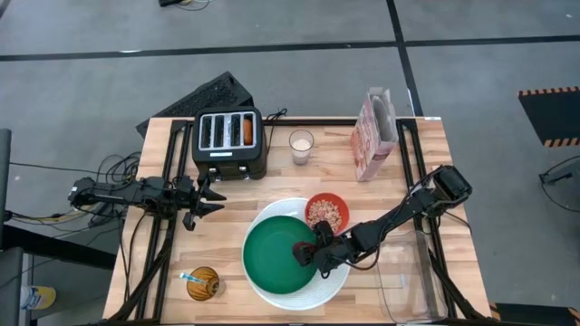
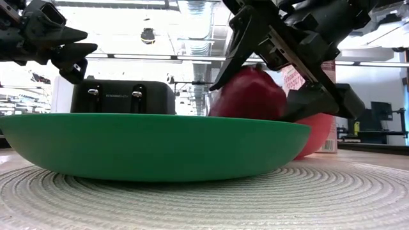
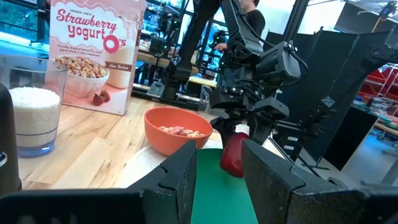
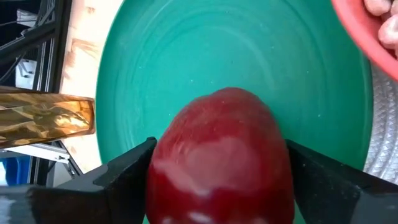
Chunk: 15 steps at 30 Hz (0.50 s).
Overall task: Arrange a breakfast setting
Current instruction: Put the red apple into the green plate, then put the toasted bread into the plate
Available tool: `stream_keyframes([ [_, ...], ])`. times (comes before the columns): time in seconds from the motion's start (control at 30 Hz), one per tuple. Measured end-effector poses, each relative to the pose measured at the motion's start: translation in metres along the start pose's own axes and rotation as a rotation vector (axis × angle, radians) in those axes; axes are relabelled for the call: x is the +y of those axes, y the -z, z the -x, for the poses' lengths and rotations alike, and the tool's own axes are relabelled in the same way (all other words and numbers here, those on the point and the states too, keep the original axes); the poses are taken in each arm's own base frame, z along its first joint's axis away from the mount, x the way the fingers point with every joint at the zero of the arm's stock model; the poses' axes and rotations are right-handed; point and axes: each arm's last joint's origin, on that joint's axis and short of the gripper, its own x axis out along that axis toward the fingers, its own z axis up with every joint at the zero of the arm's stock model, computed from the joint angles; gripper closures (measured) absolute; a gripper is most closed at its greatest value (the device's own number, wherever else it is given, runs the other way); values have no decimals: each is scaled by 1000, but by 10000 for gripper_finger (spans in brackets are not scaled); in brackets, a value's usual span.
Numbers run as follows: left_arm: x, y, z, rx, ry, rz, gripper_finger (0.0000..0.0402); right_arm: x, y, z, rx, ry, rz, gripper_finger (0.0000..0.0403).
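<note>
Glossy dark-red fruit [image 4: 219, 155] sits clamped in the right gripper [image 1: 308, 254], held at the smaller green plate's [image 1: 272, 258] right rim, its long axis running along the fingers. Near the table's left edge, the left gripper [image 1: 210, 201] hovers with fingers apart.

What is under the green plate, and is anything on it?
Under the green plate lies a white woven round mat; its covered middle cannot be seen. The right gripper holds a dark-red fruit over the plate; contact is unclear.
</note>
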Motion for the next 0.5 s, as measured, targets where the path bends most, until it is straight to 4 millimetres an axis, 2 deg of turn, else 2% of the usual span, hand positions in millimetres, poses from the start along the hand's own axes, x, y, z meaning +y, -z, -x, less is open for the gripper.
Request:
stream_keyframes([
  [0.2,0,0,0,0,0,0,288,-2,0,0,-2,19,7,27],
  [0.5,0,0,0,0,0,0,288,-1,0,0,-1,11,2,25],
])
